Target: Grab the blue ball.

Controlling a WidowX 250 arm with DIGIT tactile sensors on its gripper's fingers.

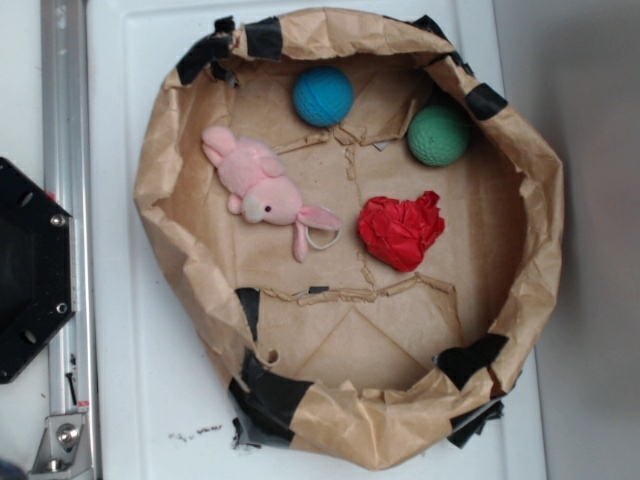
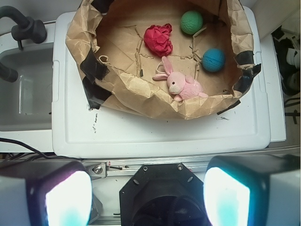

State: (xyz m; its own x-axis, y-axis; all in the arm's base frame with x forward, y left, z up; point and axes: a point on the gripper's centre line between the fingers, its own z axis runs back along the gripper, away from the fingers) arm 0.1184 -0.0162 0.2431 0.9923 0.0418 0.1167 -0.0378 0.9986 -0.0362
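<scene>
While the gripper [image 2: 147, 197] hangs well short of the bin with its pale fingers [image 2: 68, 200] spread apart and holding nothing, the crumpled brown paper bin [image 2: 141, 96] sits on a white plastic lid [image 2: 155, 134]. Inside, nearest is the pink plush rabbit [image 2: 182, 84], then the small ribbed blue ball [image 2: 213, 60] by the right wall, apart from the rabbit. Farther lie the crumpled red paper wad [image 2: 158, 39] and the green dimpled ball [image 2: 192, 22].

Exterior looks straight down, close; wrist views obliquely from farther; both share the paper basin [image 1: 540, 200] [image 2: 141, 96].
</scene>
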